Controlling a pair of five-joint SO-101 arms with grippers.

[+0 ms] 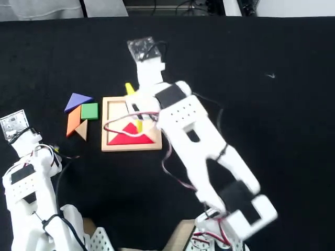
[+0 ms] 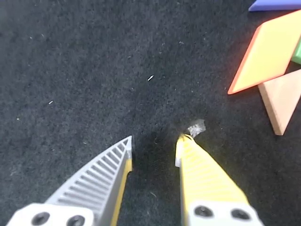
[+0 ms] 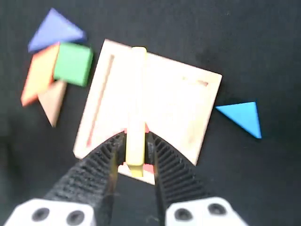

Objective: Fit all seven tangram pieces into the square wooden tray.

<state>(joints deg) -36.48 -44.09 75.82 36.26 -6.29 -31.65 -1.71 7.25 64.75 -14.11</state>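
left claw (image 2: 155, 140) hangs over bare table (image 2: 94, 70), fingers apart and holding nothing. right claw (image 3: 135, 137) is clamped on a yellow piece (image 3: 136, 117), over the wooden tray (image 1: 131, 148) — one red triangle (image 1: 123, 138) lies inside. beside the tray sit a tan triangle (image 1: 81, 129), orange parallelogram (image 1: 73, 121), green square (image 1: 89, 111) and purple triangle (image 1: 77, 101) — a blue triangle (image 3: 241, 117) lies on the tray's other side.

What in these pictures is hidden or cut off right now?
- High view: the white right arm covers part of the square wooden tray.
- Right wrist view: the yellow tangram piece in the right pincer is edge-on, so its shape cannot be told.
- Left wrist view: the picture's edge cuts off the green square piece.
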